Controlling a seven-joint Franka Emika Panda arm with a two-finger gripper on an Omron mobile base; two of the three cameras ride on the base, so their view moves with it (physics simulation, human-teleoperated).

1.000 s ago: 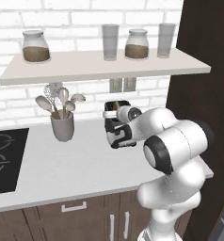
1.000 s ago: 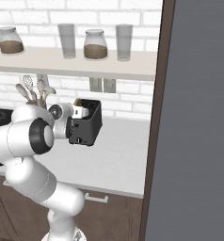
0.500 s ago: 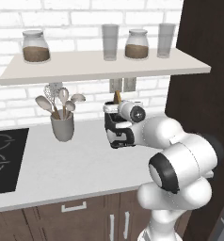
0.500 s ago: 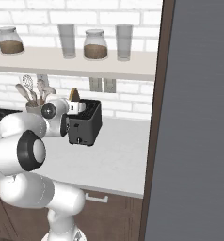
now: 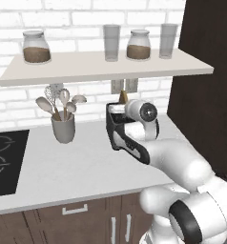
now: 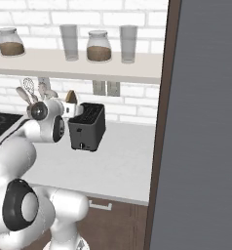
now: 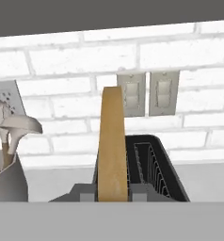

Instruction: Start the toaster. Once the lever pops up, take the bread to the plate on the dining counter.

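1. In the left base view, the end effector is holding the bread just above the toaster, with a brown corner of the slice peeking over the white wrist. The toasting step looks done, so the step in hand is judged to be carrying the slice to the plate. The shelf is hanging close overhead, limiting any upward lift, while the utensil cup is standing well apart to the left. The tabletop is offering open room in front.

2. In the right base view, the bread is sitting beside the toaster, up at its top edge and clear of the slots. A tall dark panel is walling off the right side, so the retreat probably has to run back toward the base and away from the brick wall.

3. In the hand view, the fingertips are clenched on the lower edge of the bread, which is standing upright and edge-on. The empty slot of the toaster is lying just behind it. The next move is calling for a modest rise, then a backward pull, keeping the slice level.
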